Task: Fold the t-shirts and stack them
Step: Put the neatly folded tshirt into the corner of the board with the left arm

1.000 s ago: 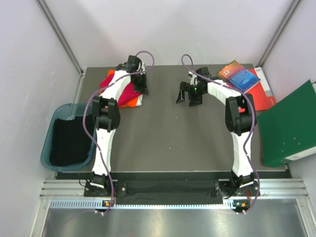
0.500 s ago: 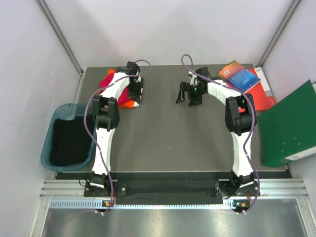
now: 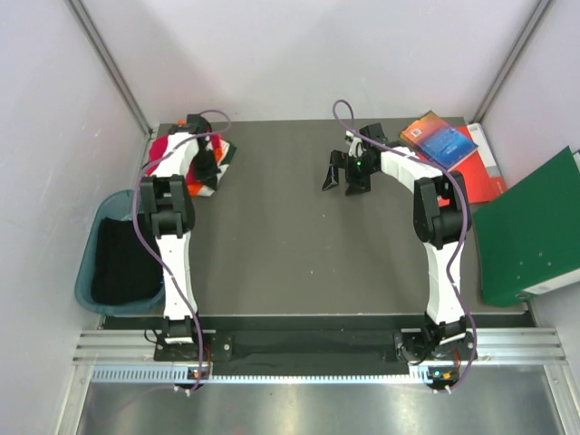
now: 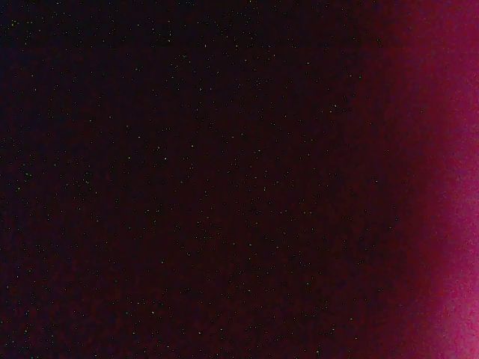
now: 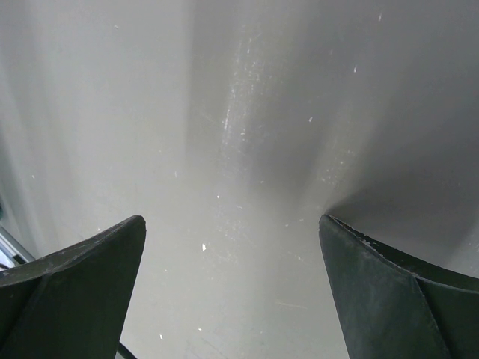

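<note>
Top external view puts the t-shirts point(image 3: 165, 147) in the far-left corner of the counter point(image 3: 272, 245). They form a crumpled bundle, mostly crimson, with orange showing at its right side. The left arm point(image 3: 172, 213) reaches over the bundle and covers much of it, so its outline and how the two cloths lie on each other cannot be made out. The left jaws are clenched and sunk into the cloth on the bundle's right side. They grip the t-shirts, though which layer is pinched is hidden.

Left wrist view gives only a blur. The crimson t-shirt point(image 4: 438, 187) lies right against the lens, nearly black over the left and middle and brightening to magenta along the right edge. No fingers and no counter show there.

Just off the counter's left edge, near the bundle, a teal bin point(image 3: 109, 204) has a dark inside.

The right arm point(image 3: 439, 213) bends toward the far middle of the counter, well apart from the bundle. Its jaws are released, spread wide with nothing between them. Right wrist view shows this more closely: two dark fingers point(image 5: 67, 292) sit in the bottom corners, far apart, with only a pale, scratched grey surface point(image 5: 239, 112) beyond them.

In the far-right corner lie red and blue books point(image 3: 444, 145). A green binder point(image 3: 530, 227) sits off the right edge.
</note>
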{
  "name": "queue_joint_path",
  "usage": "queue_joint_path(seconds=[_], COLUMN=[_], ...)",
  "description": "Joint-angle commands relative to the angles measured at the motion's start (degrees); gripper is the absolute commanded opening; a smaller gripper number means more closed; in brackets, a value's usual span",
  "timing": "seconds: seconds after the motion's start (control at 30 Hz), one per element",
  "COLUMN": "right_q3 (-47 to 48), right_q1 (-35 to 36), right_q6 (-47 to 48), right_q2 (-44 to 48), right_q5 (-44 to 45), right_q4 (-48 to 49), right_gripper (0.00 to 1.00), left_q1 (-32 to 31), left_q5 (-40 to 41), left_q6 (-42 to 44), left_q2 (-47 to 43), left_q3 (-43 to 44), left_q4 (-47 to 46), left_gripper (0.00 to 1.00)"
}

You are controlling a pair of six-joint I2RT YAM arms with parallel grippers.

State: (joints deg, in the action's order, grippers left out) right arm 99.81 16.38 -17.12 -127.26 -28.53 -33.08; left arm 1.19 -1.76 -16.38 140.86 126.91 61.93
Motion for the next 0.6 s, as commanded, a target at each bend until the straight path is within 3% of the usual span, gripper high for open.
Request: queue_joint_path(seconds=[0.0,0.2,0.4,0.57], right_q3=[-1.4,-1.5,-1.2,-1.4], right_q1=[0.6,0.6,0.7,0.6], right_q6=[0.5,0.2,0.0,0.3], right_q2=[-0.3,-0.2,-0.1,0.3], right_q5=[0.6,0.4,0.1,0.2], right_q4=[0.5,0.6,0.4,0.1], right_gripper=[1.00,1.00,1.00,1.00], left_q1=[5.4,3.2,-2.5,-2.9], left_q5=[7.3,-4.0,-1.8,0.3], left_q6=[0.2,2.8,4.3,2.8], left_q2=[-2.3,-5.3,-4.4,2.1], left_q3=[-2.4,-4.5,-2.9,6.1], left_q4=[-0.8,-7.8,-13.2,-10.4], left_gripper=[0.00,0.00,0.00,0.00])
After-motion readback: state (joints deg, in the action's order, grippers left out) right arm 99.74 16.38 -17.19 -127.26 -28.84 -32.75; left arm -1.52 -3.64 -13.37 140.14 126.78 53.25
